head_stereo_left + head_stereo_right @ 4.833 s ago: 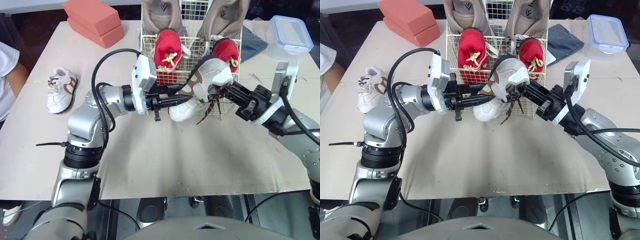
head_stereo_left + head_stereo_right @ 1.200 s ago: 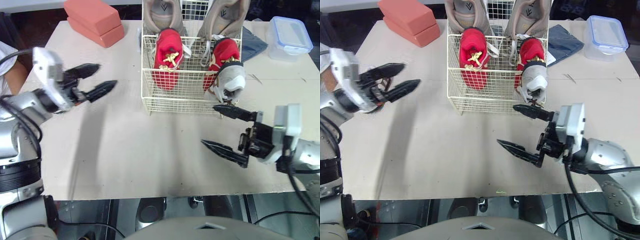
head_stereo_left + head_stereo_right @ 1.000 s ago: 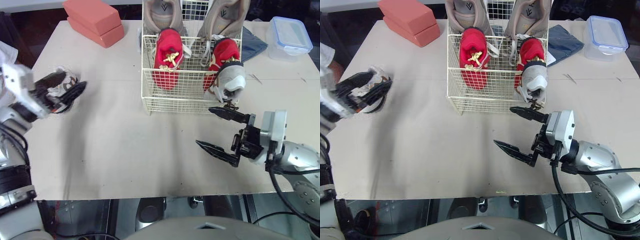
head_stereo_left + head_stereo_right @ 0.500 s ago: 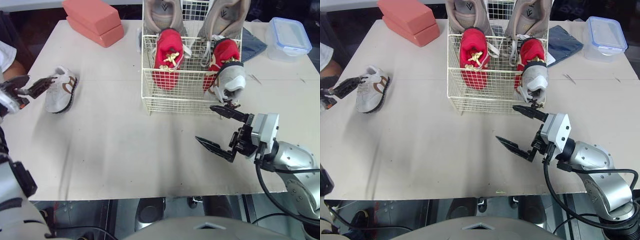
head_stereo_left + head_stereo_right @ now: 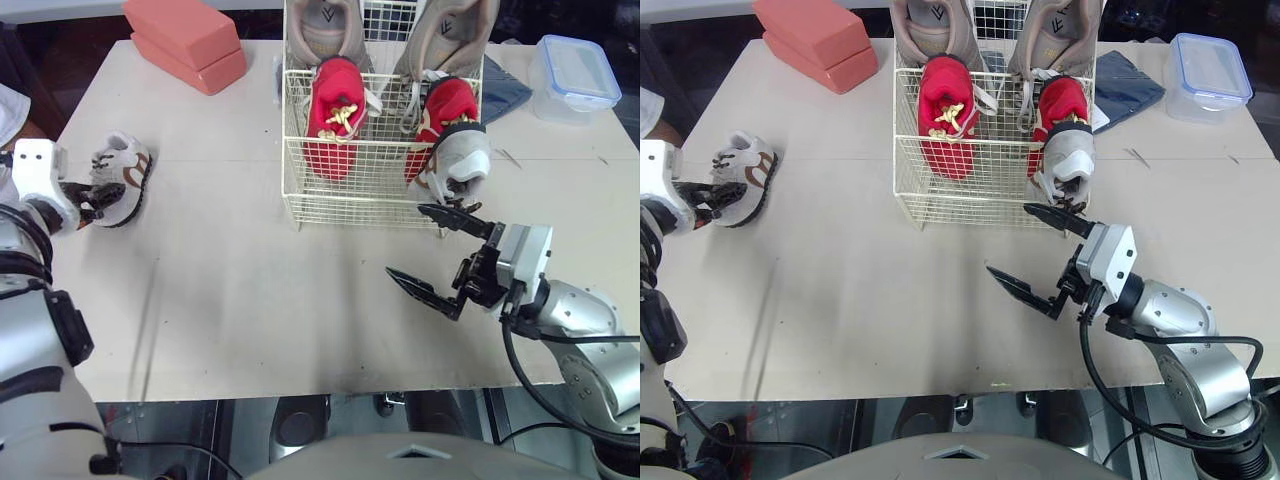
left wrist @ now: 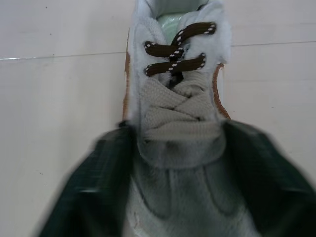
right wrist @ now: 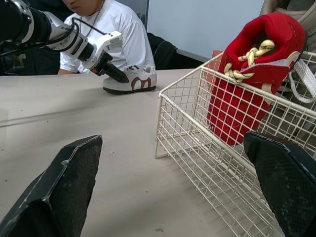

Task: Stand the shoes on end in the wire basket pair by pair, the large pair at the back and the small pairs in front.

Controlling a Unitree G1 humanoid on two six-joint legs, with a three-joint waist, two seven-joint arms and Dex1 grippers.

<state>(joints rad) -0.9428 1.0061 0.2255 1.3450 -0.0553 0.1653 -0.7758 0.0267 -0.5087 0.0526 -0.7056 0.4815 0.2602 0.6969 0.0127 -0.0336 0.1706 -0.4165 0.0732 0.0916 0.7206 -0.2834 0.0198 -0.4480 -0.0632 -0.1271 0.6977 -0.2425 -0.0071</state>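
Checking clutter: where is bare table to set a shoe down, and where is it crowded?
Bare table lies front-centre, between the white shoe at the left gripper and the open right gripper. Crowded at the back: wire basket, blue cloth, container.

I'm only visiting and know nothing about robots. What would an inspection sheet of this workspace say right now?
Surface: beige table, flat.
Job's things: the wire basket holds the large taupe pair at the back, the red pair in front of it, and one white shoe at the front right. The second white shoe lies on the table at the left.
Clutter: pink blocks, lidded plastic box and blue cloth along the far edge.
Grippers: left gripper open, jaws either side of the second white shoe's toe. Right gripper open, empty, in front of the basket.
Cables: black cable on the right arm.
Surroundings: person in a white shirt beyond the table.
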